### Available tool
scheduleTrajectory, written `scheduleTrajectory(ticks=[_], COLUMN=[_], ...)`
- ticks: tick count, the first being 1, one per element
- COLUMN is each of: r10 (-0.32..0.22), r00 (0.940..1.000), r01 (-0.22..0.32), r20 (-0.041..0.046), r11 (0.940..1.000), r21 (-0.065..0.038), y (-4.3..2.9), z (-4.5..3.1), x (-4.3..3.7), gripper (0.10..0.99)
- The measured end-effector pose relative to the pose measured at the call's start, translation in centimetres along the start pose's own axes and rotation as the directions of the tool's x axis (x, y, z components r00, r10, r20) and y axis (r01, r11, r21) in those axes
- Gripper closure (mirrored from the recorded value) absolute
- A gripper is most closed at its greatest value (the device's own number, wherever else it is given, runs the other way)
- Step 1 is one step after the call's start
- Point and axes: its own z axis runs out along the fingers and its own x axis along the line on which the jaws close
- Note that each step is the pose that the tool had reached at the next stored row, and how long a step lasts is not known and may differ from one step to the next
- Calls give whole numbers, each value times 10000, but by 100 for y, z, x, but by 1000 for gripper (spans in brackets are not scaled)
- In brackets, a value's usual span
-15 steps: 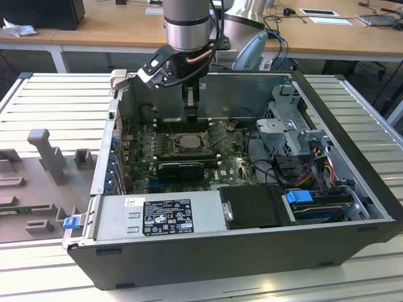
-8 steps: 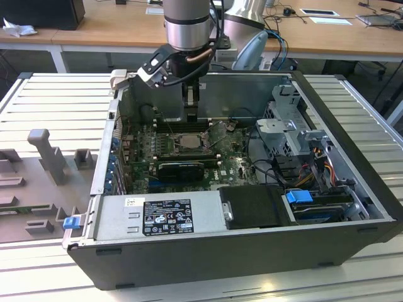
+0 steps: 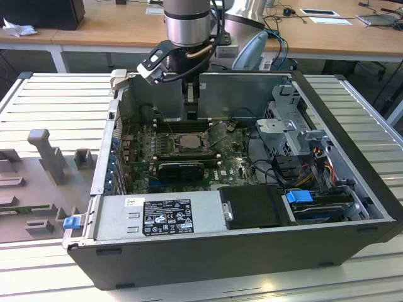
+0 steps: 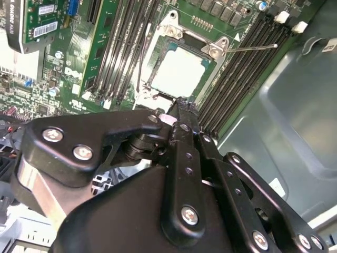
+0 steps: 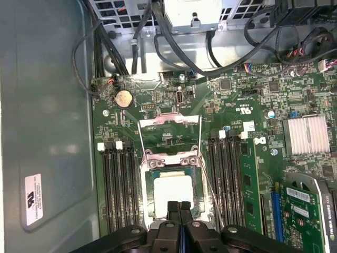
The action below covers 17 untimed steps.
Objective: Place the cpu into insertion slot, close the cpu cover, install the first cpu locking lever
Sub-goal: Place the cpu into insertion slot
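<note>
The cpu (image 5: 172, 192) (image 4: 179, 71) lies flat in the insertion slot (image 3: 189, 141) on the green board inside the open case. The cpu cover (image 5: 171, 159) (image 4: 213, 50) stands open, and the silver top shows uncovered. One thin wire locking lever (image 4: 253, 48) (image 5: 209, 184) angles out over the memory slots beside the socket. A second wire lever (image 5: 140, 139) (image 4: 141, 58) runs along the opposite side. My gripper (image 5: 179, 206) (image 4: 181, 104) (image 3: 192, 113) hangs just over the socket's edge, fingers shut together with nothing between them.
Black memory slots (image 5: 118, 184) (image 5: 229, 179) flank the socket. A graphics card (image 3: 181, 168) and a finned heatsink (image 5: 308, 134) sit on the board. Cables (image 5: 158, 31), the power supply (image 3: 167, 214) and a drive cage (image 3: 293, 135) crowd the case. A grey fixture (image 3: 47, 154) stands outside.
</note>
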Motion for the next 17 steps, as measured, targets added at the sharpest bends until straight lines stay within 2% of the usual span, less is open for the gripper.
scheduleTrajectory(ticks=[7,12,17], r10=[27,26,25], r00=[10000,10000,10000], r01=[-27,-26,-25], r20=[6,6,7], r11=[10000,10000,10000], r21=[0,6,6], y=[40,117,134], z=[-4,6,8], x=[4,10,12], gripper=[980,980,980])
